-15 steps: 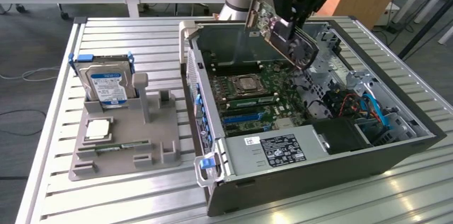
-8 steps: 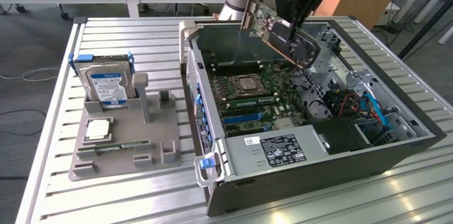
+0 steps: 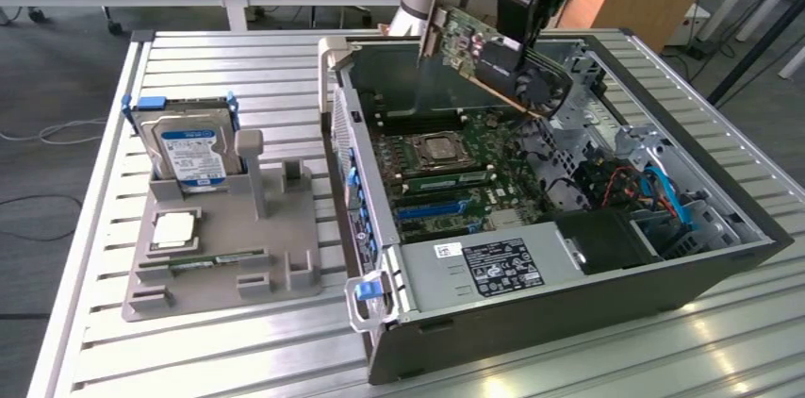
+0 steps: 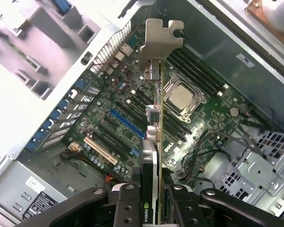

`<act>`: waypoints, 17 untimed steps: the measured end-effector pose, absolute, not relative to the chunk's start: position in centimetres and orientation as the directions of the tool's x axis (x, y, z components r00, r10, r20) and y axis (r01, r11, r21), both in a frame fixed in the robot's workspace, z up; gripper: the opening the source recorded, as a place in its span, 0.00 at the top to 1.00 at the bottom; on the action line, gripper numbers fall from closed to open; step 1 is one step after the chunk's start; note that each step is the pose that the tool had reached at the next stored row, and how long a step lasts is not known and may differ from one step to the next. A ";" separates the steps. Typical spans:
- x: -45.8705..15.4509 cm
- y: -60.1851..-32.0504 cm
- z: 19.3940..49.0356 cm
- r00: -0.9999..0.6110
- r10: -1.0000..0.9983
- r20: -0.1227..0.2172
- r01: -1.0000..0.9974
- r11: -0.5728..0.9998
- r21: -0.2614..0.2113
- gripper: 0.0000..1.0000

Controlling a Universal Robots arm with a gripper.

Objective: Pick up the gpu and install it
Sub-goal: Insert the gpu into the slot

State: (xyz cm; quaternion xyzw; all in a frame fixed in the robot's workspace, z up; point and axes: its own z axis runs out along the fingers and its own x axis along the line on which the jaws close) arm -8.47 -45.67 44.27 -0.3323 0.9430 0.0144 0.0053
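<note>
The gpu is a flat card with a green board and a black cooler, and it hangs tilted above the open computer case. My gripper is shut on its upper long edge. In the wrist view the gpu appears edge-on between my fingers, with its silver bracket pointing away from the camera. Below the card lies the motherboard with a blue slot, a white slot and the processor socket. The card is in the air, clear of the slots.
A grey parts holder stands at the exterior view's left, carrying a silver blue-labelled hard drive, a processor chip and a slim RAM stick. The power supply fills the case's near end. Cables and a drive cage crowd its right side.
</note>
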 end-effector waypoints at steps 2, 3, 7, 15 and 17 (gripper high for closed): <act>-8.5 -45.7 44.3 -0.755 -0.655 -0.020 -0.655 0.755 0.024 0.73; -8.5 -45.7 44.3 -0.743 -0.669 -0.019 -0.669 0.743 0.023 0.73; -8.5 -45.7 44.3 -0.693 -0.721 -0.019 -0.721 0.692 0.023 0.73; -8.5 -45.7 44.3 -0.581 -0.814 -0.019 -0.814 0.580 0.023 0.73; -8.5 -45.7 44.2 -0.551 -0.834 -0.019 -0.834 0.551 0.023 0.73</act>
